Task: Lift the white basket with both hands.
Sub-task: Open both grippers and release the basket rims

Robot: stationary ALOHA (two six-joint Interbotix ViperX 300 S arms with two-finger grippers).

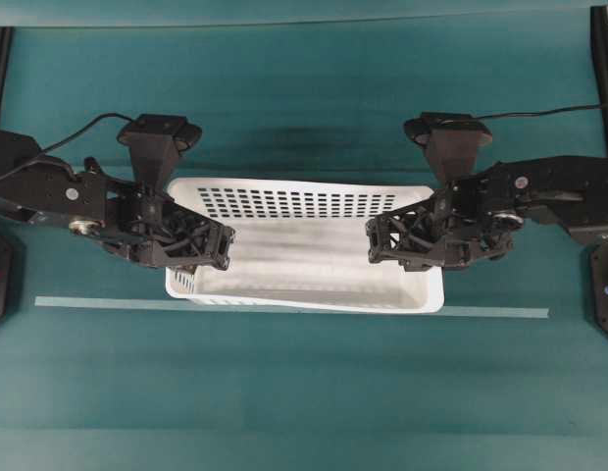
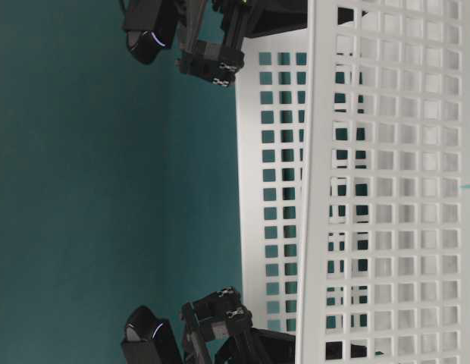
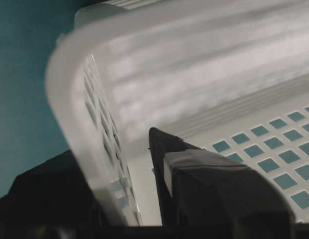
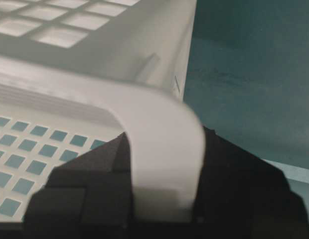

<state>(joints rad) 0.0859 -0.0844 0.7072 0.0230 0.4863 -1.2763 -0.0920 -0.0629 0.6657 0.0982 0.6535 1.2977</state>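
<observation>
The white basket (image 1: 304,257) lies lengthwise across the middle of the teal table, its slotted far wall and bare floor showing. My left gripper (image 1: 181,250) straddles its left end wall. In the left wrist view one finger (image 3: 204,189) is inside the basket (image 3: 194,59) and the other outside, shut on the wall. My right gripper (image 1: 431,245) holds the right end the same way. The rolled rim (image 4: 164,149) passes between its two black fingers. The table-level view, turned on its side, shows the basket's long wall (image 2: 386,189) with both gripper heads by its rim. Whether it rests on the table does not show.
A pale tape line (image 1: 500,312) runs across the table just under the basket's near edge. Black frame posts (image 1: 0,59) and the arm bases (image 1: 603,294) stand at the left and right edges. Teal table surface (image 1: 304,392) lies in front of and behind the basket.
</observation>
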